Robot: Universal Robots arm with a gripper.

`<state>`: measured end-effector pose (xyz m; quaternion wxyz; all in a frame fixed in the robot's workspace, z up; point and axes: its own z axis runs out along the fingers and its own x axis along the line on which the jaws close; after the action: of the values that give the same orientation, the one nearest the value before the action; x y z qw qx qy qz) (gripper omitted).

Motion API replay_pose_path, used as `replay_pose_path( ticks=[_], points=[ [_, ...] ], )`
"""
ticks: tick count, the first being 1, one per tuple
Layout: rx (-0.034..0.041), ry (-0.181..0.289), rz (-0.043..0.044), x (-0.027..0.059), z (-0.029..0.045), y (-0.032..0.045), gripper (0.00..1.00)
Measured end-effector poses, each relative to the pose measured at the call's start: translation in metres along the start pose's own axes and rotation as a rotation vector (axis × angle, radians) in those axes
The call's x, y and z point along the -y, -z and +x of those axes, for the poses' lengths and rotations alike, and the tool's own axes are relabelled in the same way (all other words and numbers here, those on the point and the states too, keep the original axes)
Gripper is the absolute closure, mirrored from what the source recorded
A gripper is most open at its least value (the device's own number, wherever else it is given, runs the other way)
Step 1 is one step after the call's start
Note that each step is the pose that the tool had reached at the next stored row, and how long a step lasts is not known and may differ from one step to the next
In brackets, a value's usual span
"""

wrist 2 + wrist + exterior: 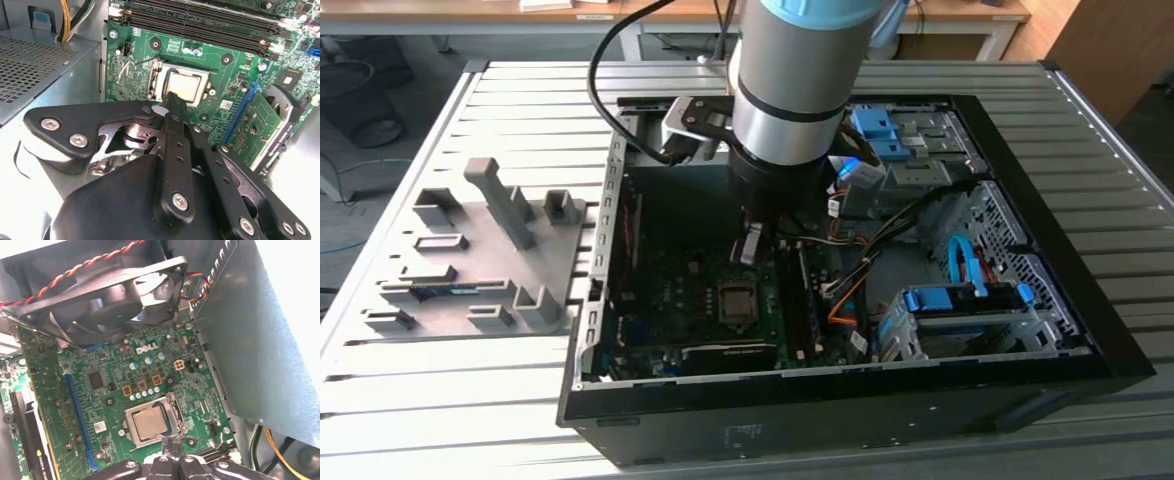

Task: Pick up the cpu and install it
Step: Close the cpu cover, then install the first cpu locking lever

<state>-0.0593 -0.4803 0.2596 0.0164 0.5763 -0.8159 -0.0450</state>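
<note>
Bright daylight overall. Glare washes out the case wall in the first wrist view. Case interior dim, shadowed under the arm in the exterior view. Gripper linkage soft, close to lens; motherboard sharp.

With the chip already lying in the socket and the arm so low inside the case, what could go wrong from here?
1. The cpu lies in the socket with the retention frame open; a knock from the gripper just above could shift it.
2. The thin latch lever beside the socket juts up and might snag the gripper.
3. The arm works between the fan and loose cables, which could catch.
</note>
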Motion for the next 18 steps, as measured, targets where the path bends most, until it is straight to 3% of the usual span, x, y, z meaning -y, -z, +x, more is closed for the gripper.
replay_pose_path(
  ticks=[4, 5, 18],
  points=[
    [0.0226, 0.004, 0.0657, -0.0012, 0.0004, -0.0005, 0.90],
    [0.0240, 0.004, 0.0693, -0.0012, 0.0004, -0.0006, 0.90],
    [0.0246, 0.004, 0.0715, -0.0013, 0.0004, -0.0005, 0.90]
  ],
)
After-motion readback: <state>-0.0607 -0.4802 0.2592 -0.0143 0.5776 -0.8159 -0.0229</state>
